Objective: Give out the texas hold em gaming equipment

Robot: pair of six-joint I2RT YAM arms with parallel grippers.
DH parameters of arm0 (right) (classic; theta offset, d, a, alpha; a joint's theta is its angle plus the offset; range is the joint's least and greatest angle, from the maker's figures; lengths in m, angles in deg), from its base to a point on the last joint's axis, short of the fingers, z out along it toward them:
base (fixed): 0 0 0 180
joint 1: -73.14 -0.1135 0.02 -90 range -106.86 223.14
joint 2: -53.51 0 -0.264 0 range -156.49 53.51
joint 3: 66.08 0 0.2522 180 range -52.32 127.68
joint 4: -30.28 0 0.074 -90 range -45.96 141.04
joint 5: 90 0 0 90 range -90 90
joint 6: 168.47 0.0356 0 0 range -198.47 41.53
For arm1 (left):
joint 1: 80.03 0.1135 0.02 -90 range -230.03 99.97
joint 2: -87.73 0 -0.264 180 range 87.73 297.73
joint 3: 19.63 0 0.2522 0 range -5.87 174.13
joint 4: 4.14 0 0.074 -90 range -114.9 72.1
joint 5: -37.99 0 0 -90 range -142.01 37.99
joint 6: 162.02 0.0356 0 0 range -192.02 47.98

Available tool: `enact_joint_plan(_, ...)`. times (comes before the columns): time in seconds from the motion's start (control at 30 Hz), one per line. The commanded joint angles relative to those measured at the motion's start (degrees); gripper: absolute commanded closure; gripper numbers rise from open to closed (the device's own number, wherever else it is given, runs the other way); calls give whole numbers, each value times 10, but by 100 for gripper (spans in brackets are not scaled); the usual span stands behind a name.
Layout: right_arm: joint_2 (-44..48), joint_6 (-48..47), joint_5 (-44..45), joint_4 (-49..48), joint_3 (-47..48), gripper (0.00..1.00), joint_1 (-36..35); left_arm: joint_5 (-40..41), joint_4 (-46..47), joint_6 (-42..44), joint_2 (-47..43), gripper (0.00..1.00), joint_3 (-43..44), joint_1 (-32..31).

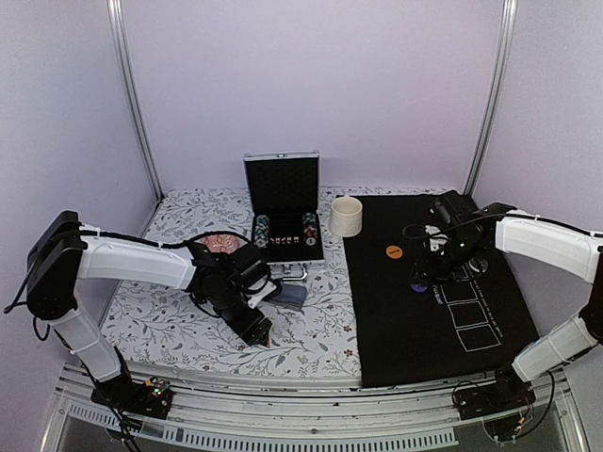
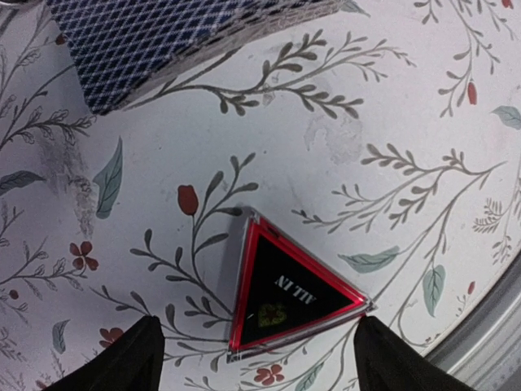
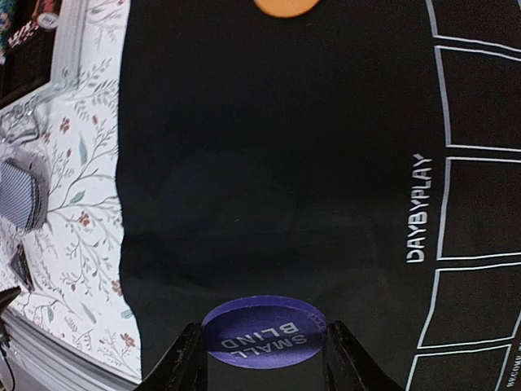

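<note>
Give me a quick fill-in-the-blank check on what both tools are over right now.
1. The black triangle between the jaws of the open left tool has a ___ edge.
2. The blue disc, gripped by the right tool, reads SMALL ___.
3. The orange disc lies on the ___ mat.
Missing words: red; BLIND; black.

1. Black-faced, red-rimmed triangle marker [image 2: 289, 289], with a blurry greenish spot, perhaps an emblem.
2. Blue-and-white lattice on the card deck [image 2: 163, 41].
3. Pale lettering on the dark blue disc [image 3: 264, 332]; orange disc [image 3: 286, 6] at twelve o'clock.
4. Black mat [image 3: 244, 163], white outlines.
5. White counter cloth [image 2: 391, 106]: grey-green leaves, red flowers.
</note>
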Motion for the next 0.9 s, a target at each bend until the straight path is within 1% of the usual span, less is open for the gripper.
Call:
enact_joint_plan(0.0,8,-49,35,27,34,71,39,-8,3,1,11,17,14,-7)
enact_joint_plan(0.2,6,-72,59,38,43,71,64,-10,2,1,14,17,13,-7)
enact_joint_plan(0.5,8,-75,48,31,25,71,64,-20,3,3,21,17,17,-11)
enact_joint_plan(0.7,9,-78,41,30,20,71,64,-28,10,17,24,14,18,-27)
enact_joint_plan(0.87,7,-82,55,40,14,72,64,-23,11,20,35,13,20,-30)
